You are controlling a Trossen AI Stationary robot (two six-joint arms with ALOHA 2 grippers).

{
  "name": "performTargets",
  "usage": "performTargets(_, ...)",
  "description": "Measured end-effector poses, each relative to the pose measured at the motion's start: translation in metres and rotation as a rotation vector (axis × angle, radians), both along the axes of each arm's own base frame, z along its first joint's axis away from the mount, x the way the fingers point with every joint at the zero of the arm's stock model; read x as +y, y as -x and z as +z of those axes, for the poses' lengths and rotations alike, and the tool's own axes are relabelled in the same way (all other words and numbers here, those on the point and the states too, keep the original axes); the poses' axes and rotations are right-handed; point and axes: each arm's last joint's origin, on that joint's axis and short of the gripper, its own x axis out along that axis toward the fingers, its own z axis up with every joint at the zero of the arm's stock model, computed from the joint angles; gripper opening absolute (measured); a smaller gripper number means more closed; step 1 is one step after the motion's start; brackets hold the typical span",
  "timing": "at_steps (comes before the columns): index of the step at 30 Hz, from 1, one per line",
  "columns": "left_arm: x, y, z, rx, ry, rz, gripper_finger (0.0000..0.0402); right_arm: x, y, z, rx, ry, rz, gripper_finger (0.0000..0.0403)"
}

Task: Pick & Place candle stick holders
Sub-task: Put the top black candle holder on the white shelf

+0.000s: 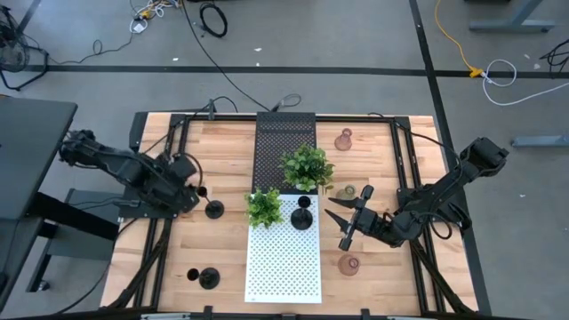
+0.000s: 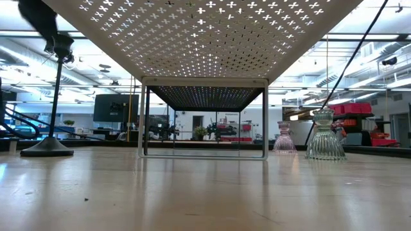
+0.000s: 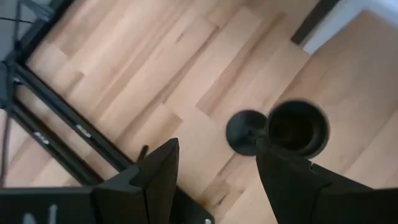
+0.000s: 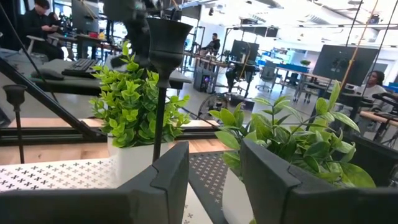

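Note:
A matte black candle stick holder (image 1: 214, 210) stands on its round base on the wooden table; it also shows in the left wrist view (image 3: 297, 127). My left gripper (image 1: 197, 192) is open just to its left, at the height of its cup, and holds nothing. A second black holder (image 1: 302, 216) stands on the white perforated shelf (image 1: 283, 267). A third (image 1: 209, 278) stands near the front left. Glass holders (image 1: 348, 191) stand at the far right (image 1: 344, 140), by the larger plant and at the front right (image 1: 348, 264). My right gripper (image 1: 342, 225) is open and empty, pointing left at the shelf.
Two green potted plants (image 1: 307, 167) (image 1: 264, 206) stand on the raised perforated shelf in the table's middle, close to the black holder there (image 4: 163, 93). The black half of the shelf (image 1: 284, 133) reaches the far edge. Dark frame rails run along both table sides.

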Motion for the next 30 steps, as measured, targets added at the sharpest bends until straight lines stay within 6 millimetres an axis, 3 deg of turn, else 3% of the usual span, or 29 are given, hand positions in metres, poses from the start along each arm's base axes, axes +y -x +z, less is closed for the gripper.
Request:
performTargets(13, -0.019, 0.0, -0.045, -0.057, -0.039, -0.059, 0.0217, 0.0, 0.0, 0.0, 0.0, 0.0, 0.0, 0.0146)
performTargets(30, -0.034, 0.002, -0.084, -0.262, -0.169, -0.069, 0.0217, 0.0, 0.0, 0.0, 0.0, 0.0, 0.0, 0.0146)
